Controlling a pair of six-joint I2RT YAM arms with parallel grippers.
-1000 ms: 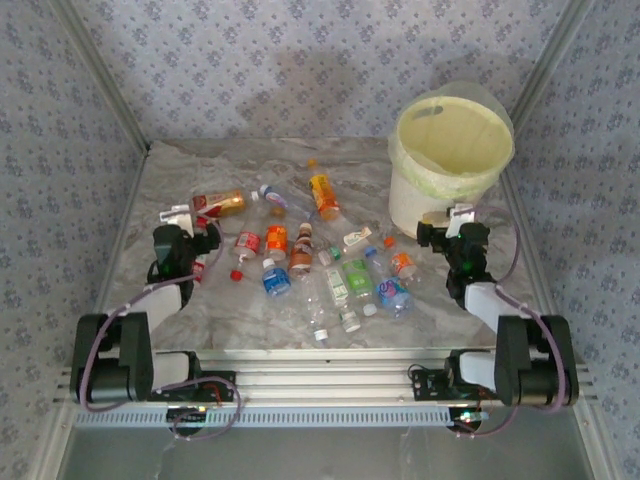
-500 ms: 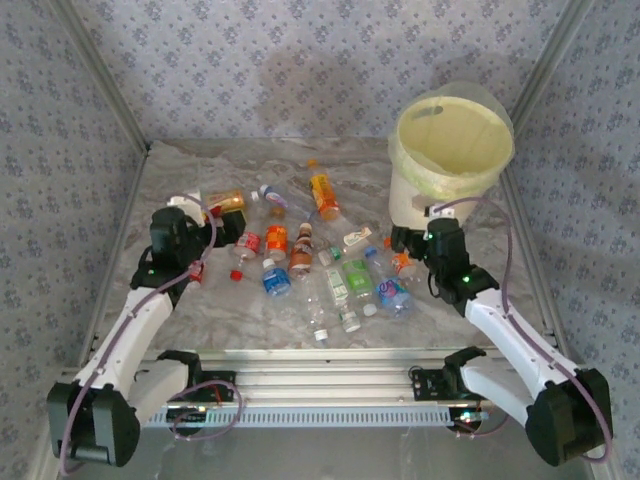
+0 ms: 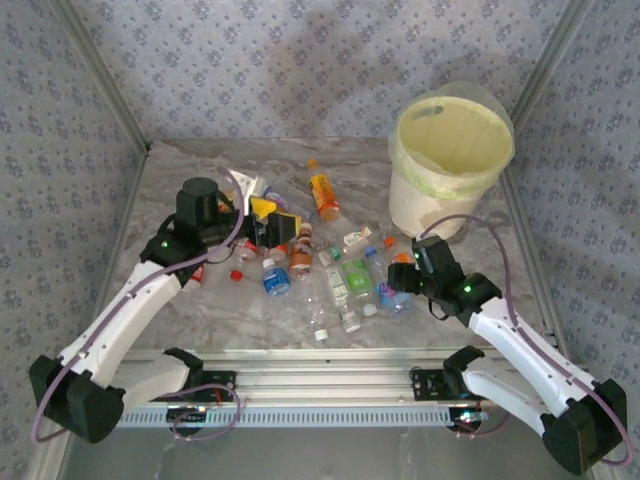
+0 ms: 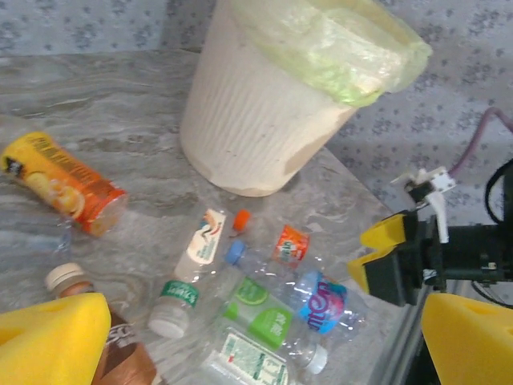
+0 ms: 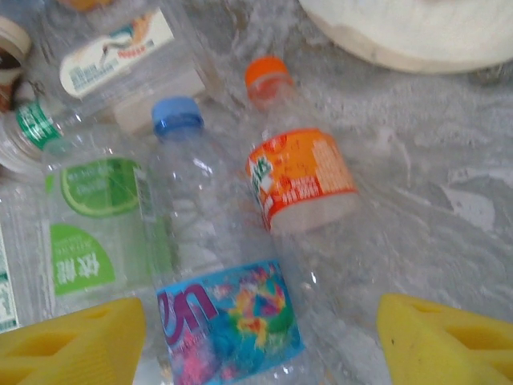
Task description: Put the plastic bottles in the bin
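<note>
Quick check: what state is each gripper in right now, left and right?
Left gripper: open, holding nothing.
Right gripper: open, fingers either side of a blue-labelled bottle, not clamped on it.

You have the bin (image 3: 420, 205) standing at the far right of the table (image 3: 200, 160). The plastic bottles (image 3: 330, 275) lie scattered to its left, across the middle. A lone bottle (image 3: 323, 195) lies behind the rest. Your left gripper (image 3: 272, 220) sits over the heap's left-middle part. Your right gripper (image 3: 393, 287) is at the heap's right side, in front of the bin, seemingly just above the bottles there.
</note>
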